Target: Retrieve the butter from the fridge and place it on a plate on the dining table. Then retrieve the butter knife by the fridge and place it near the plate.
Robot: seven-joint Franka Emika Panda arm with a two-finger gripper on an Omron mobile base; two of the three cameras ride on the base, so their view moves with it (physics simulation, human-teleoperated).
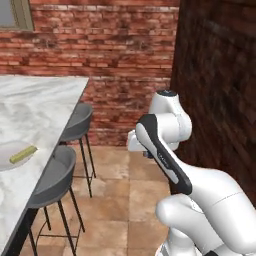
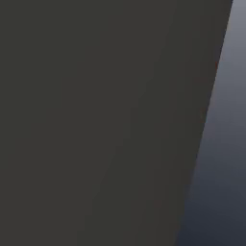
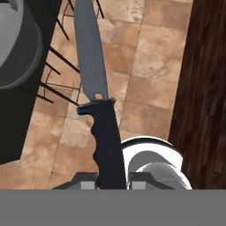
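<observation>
Knife [image 3: 95,84] clamped in tool [image 3: 112,178], butter [image 1: 23,154] plated [image 1: 6,161] at desk [image 1: 45,100] edge
Could slip or clip stools [image 1: 56,175] swinging in

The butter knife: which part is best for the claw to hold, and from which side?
The black handle, as now: the claw grips the butter knife at its butt end. The handle is thick and contoured and the grey blade is thin, so come from the butt side.
</observation>
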